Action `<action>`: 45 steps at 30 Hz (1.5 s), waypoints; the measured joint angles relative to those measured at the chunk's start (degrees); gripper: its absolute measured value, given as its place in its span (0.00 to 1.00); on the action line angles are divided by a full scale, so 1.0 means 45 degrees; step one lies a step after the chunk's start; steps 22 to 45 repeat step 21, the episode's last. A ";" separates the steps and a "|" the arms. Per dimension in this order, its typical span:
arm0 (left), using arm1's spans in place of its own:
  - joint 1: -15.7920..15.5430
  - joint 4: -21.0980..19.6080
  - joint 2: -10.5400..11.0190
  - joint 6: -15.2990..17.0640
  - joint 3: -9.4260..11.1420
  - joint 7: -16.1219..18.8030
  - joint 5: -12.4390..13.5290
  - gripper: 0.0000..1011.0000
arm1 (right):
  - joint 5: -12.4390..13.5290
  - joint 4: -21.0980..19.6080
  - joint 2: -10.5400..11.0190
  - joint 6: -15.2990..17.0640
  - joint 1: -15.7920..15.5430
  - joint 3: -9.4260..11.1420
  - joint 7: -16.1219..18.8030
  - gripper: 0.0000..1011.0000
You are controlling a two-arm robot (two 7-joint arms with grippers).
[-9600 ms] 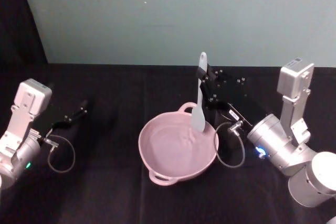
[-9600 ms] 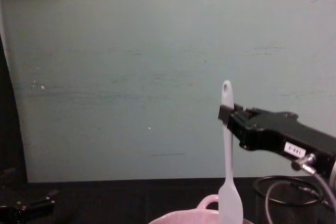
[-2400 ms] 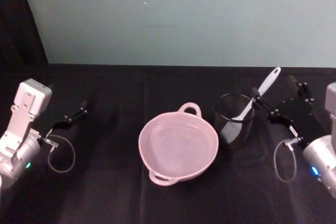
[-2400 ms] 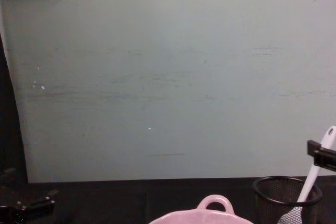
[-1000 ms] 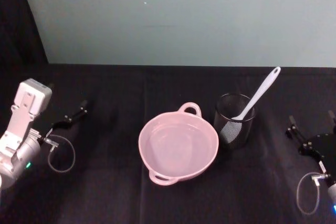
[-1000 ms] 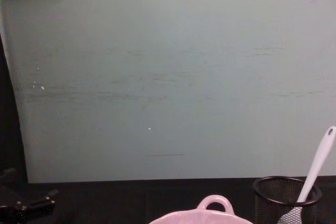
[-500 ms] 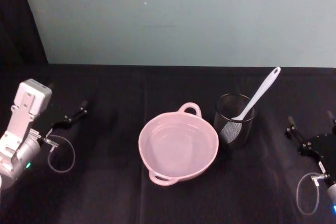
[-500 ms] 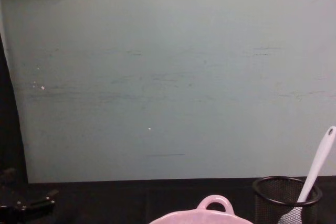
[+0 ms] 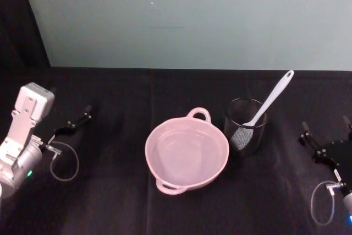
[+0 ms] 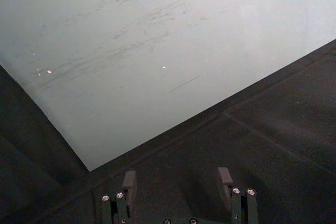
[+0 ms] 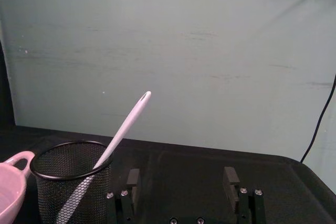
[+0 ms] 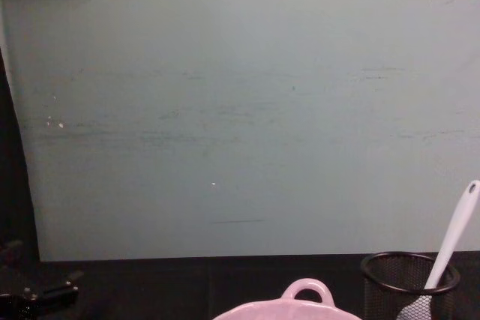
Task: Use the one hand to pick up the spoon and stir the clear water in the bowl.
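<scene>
Right hand (image 9: pixel 325 146) parked at tabletop (image 9: pixel 121 202) edge with fingers (image 11: pixel 133 179) spread, empty, well right of spoon (image 9: pixel 269 101) leaning in mesh cup (image 9: pixel 245 134) beside pink bowl (image 9: pixel 187 153); left hand (image 9: pixel 77 121) likewise released, idle.

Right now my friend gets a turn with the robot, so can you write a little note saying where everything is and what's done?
Right tool: open, holding nothing, low over the table's right side, apart from the cup.
Left tool: open, holding nothing, parked over the table's left side.
Spoon: standing tilted in the black mesh cup, blade down, handle leaning out over the rim toward the right.
Bowl: pink, holds clear water, in the middle of the black table, just left of the cup.
Done: spoon sits in the cup.
Left: going only by how things lie, the stirring cannot be confirmed; nothing is in the bowl but water.
</scene>
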 joint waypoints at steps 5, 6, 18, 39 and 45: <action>0.0000 0.0000 0.0000 0.0000 0.0000 0.0000 0.0001 0.99 | -0.0005 -0.0008 0.0005 0.0000 -0.0006 0.0000 -0.0006 0.99; 0.0000 0.0000 0.0000 0.0000 0.0000 0.0000 -0.0001 0.99 | -0.0006 -0.0008 0.0006 0.0000 -0.0007 0.0000 -0.0007 0.99; 0.0000 0.0000 0.0000 0.0000 0.0000 0.0000 0.0000 0.99 | -0.0012 -0.0016 0.0014 0.0000 -0.0008 0.0000 -0.0019 0.99; 0.0000 0.0000 0.0000 0.0000 0.0000 0.0000 0.0000 0.99 | -0.0013 -0.0016 0.0014 -0.0001 -0.0008 0.0000 -0.0020 0.99; 0.0000 0.0000 0.0000 0.0000 0.0000 0.0000 0.0000 0.99 | -0.0013 -0.0016 0.0014 -0.0001 -0.0008 0.0000 -0.0020 0.99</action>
